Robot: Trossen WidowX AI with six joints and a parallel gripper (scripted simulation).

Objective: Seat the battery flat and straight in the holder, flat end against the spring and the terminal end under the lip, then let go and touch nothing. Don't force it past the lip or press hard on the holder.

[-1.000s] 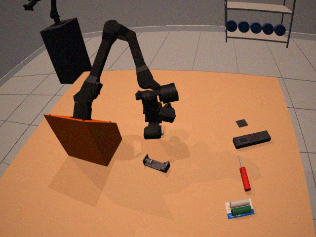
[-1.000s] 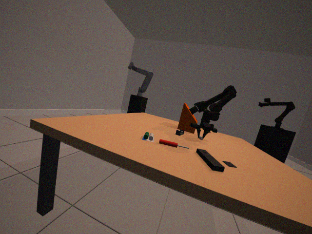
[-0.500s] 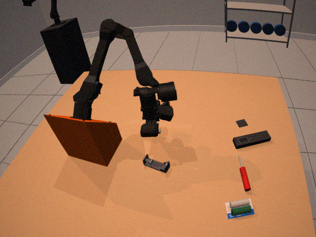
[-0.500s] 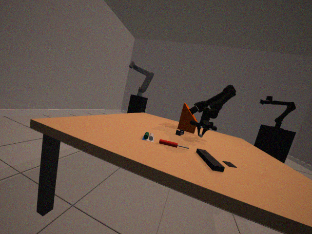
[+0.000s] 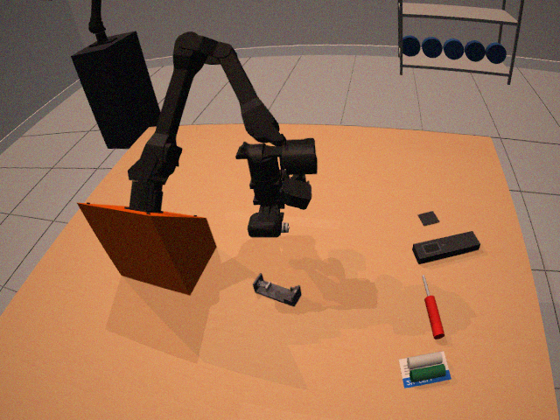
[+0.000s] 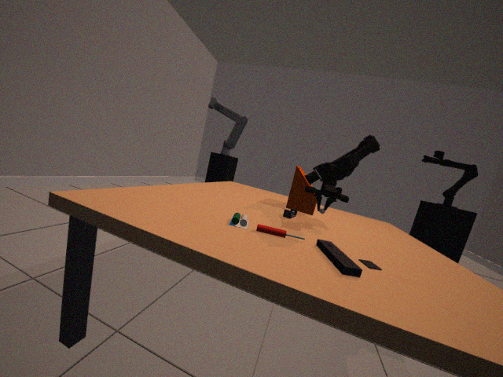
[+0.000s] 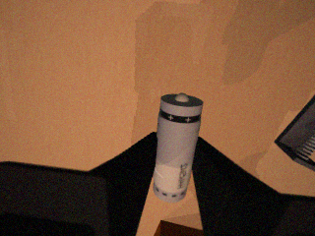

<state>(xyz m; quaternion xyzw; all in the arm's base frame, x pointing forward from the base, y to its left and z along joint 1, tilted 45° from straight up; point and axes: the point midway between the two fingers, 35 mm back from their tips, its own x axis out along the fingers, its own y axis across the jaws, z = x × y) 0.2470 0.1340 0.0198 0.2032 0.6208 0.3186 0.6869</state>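
Battery: we saw the grey-white battery (image 7: 177, 149) pinched between the two dark fingers, its nub end with the band of plus marks nearest the camera, its flat end farther away; from above only its pale tip (image 5: 285, 227) stuck out beside the gripper

Gripper: we found the gripper (image 5: 267, 224) closed partway on the battery, gripping its lower half, and held above the table rather than resting on it

Holder: the dark holder (image 5: 276, 289) lay open-side up on the table, near the gripper but apart from it, and we saw nothing in it; in the wrist view only its corner (image 7: 300, 140) showed at the right edge

Table: we noted an orange top (image 5: 361, 180) with the arm's shadow falling across it

Wedge: an orange wedge-shaped block (image 5: 149, 244) stood at the foot of the arm

Other items: well off to one side lay a flat black bar (image 5: 445, 247), a small dark square (image 5: 428, 219), a red-handled screwdriver (image 5: 433, 316), and a card with a grey and a green cylinder (image 5: 424, 368)
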